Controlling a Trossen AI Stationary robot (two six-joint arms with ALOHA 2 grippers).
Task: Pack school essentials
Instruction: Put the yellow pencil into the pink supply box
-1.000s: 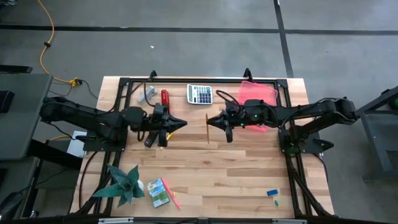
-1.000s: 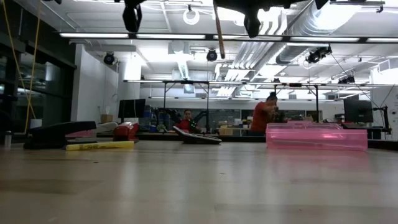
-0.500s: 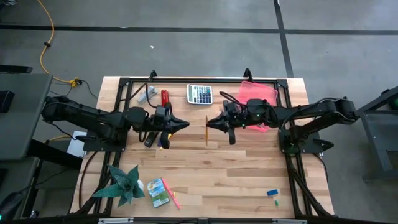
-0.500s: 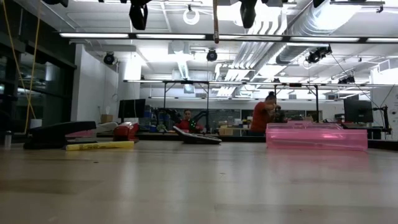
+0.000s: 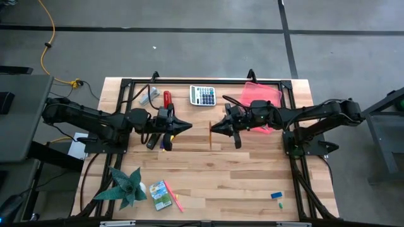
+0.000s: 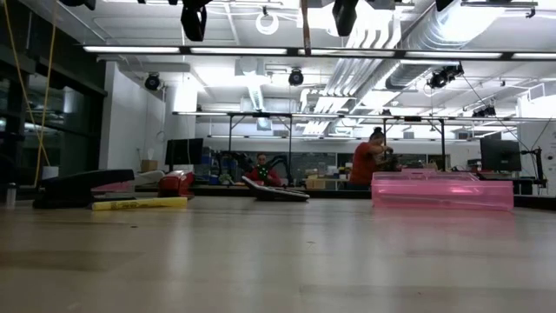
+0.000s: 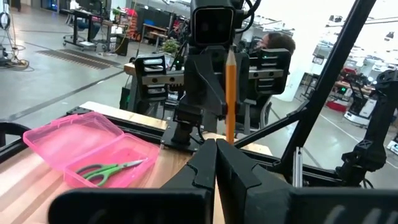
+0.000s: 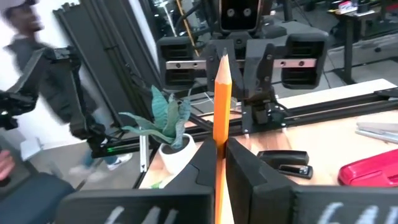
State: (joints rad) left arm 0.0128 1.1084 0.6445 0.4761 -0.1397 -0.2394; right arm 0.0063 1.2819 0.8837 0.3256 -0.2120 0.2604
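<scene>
Right hand [image 5: 212, 128] pinches orange pencil [image 5: 209, 131], facing pressed-together left hand [image 5: 187, 125], calculator [image 5: 203, 95] beyond

My right pincer [image 5: 213, 128] clamps the orange pencil [image 5: 209, 132]; left pincer [image 5: 187, 126] closed, empty, facing it mid-surface.

It was a big open robotics lab or workshop. A grey concrete floor [image 5: 189, 57] crossed by dark tape lines lay around the pale wooden table [image 5: 221, 176], which sat in a black metal frame [image 5: 189, 82]. Overhead ran long strip lights [image 6: 287, 52] and exposed silver ducts [image 6: 391, 61]. Farther back stood workbenches [image 6: 261, 183] crowded with gear, and a person in a red shirt [image 6: 365, 161] worked there.
</scene>
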